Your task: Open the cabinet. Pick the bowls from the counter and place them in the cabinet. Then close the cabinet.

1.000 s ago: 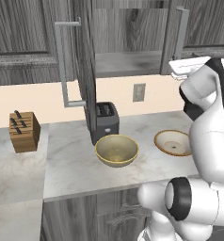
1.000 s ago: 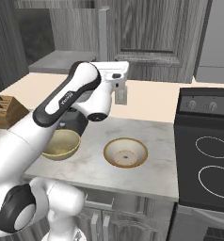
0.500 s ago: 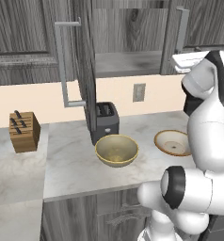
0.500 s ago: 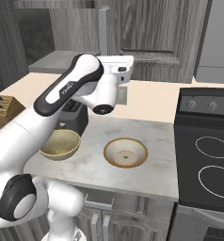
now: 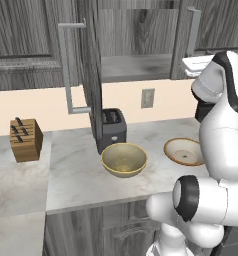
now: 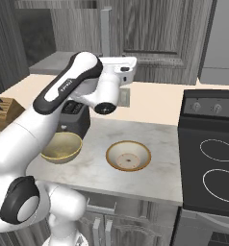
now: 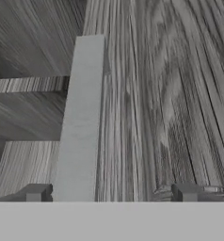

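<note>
1. Left base view: over the last second the arm's wrist has lifted and drawn closer to the right door's bar handle (image 5: pixel 193 30); nothing on the counter (image 5: pixel 76 172) has shifted. I count 2 cabinet (image 5: pixel 136 42) doors. The left door (image 5: pixel 91 75) stands swung out wide and the right one still looks shut, so I judge the opening step not yet done. There are 2 bowls: 1 olive-yellow bowl (image 5: pixel 123 159) in front of 1 toaster (image 5: pixel 111 129), and 1 tan bowl (image 5: pixel 185 151) to its right. 1 knife block (image 5: pixel 25 140) sits far left, and 1 wall socket (image 5: pixel 147 98) is on the backsplash.

2. Right base view: the hand has risen slightly, staying up by the door. Both bowls rest on the counter (image 6: pixel 159 180), untouched. 1 stovetop (image 6: pixel 213 168) shows 2 burner rings.

3. Hand view: the gripper (image 7: pixel 111 192) faces the door panel with its fingers wide apart, holding nothing. 1 handle (image 7: pixel 81 117) runs between the 2 tips, nearer the left one.
</note>
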Robot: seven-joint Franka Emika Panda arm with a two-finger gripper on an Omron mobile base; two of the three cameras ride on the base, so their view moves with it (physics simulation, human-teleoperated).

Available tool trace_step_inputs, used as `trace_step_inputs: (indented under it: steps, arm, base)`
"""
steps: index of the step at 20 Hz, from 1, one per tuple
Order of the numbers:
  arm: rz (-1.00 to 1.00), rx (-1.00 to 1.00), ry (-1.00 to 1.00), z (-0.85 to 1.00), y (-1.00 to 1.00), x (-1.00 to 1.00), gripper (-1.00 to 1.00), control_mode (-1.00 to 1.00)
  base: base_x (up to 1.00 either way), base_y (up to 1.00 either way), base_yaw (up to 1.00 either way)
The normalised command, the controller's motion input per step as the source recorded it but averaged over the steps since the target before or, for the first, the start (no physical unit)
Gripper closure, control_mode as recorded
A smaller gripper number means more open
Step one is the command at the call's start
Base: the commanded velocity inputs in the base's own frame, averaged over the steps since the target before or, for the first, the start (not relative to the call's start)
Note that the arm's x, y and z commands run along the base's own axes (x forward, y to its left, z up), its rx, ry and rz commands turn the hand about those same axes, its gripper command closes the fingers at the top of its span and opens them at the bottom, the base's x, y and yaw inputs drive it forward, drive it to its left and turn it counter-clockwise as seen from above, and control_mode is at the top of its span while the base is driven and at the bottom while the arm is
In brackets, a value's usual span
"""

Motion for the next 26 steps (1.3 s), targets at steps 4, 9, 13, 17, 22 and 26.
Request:
trace_step_inputs:
  steps: [4,9,13,17,22,26]
  arm:
    - [0.0,0.0,0.11,0.0,0.04,0.03,-1.0,-1.0]
    - [0.0,0.0,0.09,0.0,0.18,0.11,-1.0,-1.0]
    - [0.02,0.0,0.11,0.0,0.18,0.33,-1.0,-1.0]
    - [0.04,0.0,0.13,0.0,0.04,0.54,-1.0,-1.0]
    - [0.05,0.01,0.14,0.0,0.02,0.57,1.0,-1.0]
    - [0.04,0.01,0.07,0.0,0.0,0.21,1.0,-1.0]
  base:
    - [0.0,0.0,0.0]
    - [0.0,0.0,0.0]
    - [0.0,0.0,0.0]
    - [0.0,0.0,0.0]
    - [0.0,0.0,0.0]
    - [0.0,0.0,0.0]
